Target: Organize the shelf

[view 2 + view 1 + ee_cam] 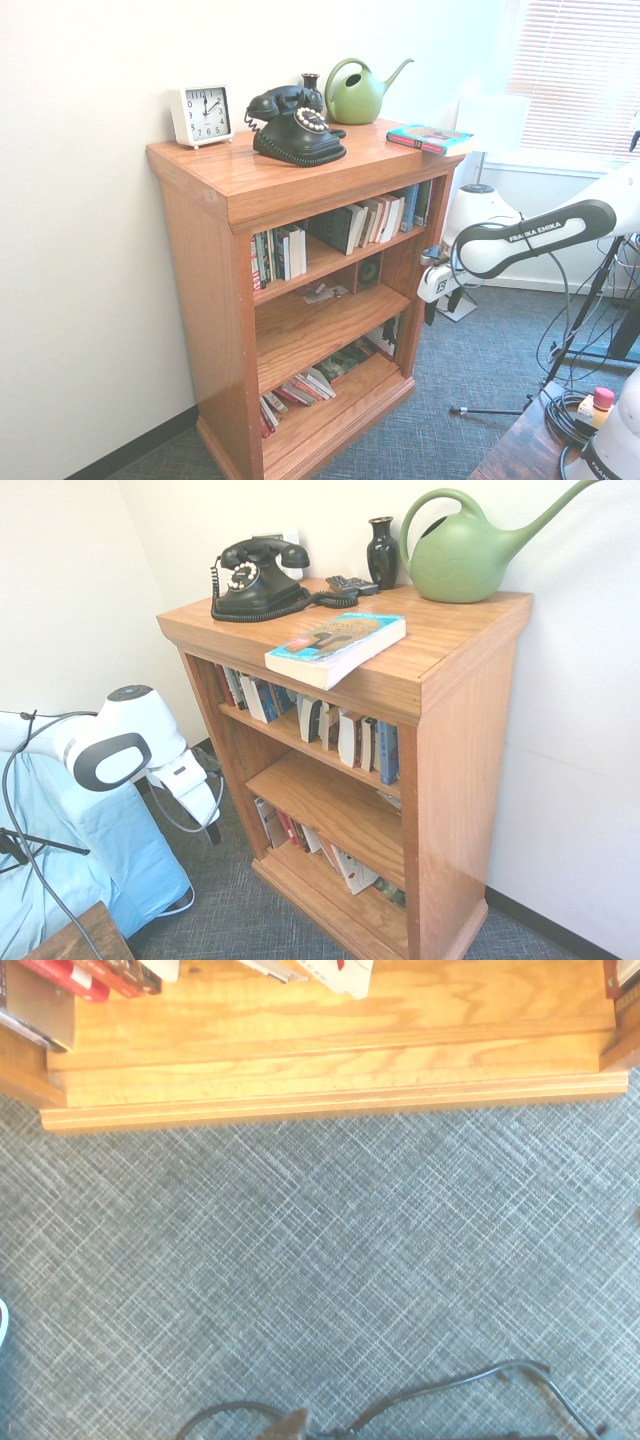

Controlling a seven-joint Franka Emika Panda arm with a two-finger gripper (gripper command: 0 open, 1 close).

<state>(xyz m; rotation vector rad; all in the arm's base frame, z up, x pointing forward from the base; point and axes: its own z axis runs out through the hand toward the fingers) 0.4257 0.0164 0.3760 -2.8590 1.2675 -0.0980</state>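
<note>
The shelf (450,770) (200,270) is an orange-brown oak bookcase with three open tiers. On its top lie a paperback book (335,648) (430,139), a black rotary telephone (258,580) (295,125), a green watering can (460,555) and a dark vase (382,552). Upright books (330,725) fill the top tier; fallen books (300,390) lie in the bottom one. My gripper (214,830) (431,312) hangs pointing down in front of the shelf, beside the middle tier, open and holding nothing. The wrist view shows the shelf's base (330,1070) and carpet (320,1260).
A white clock (202,114) stands on the top's far end by the wall. A small speaker (368,271) and papers (322,292) sit in the middle tier. A light blue covered object (100,860) and a wooden table corner (530,450) flank the arm.
</note>
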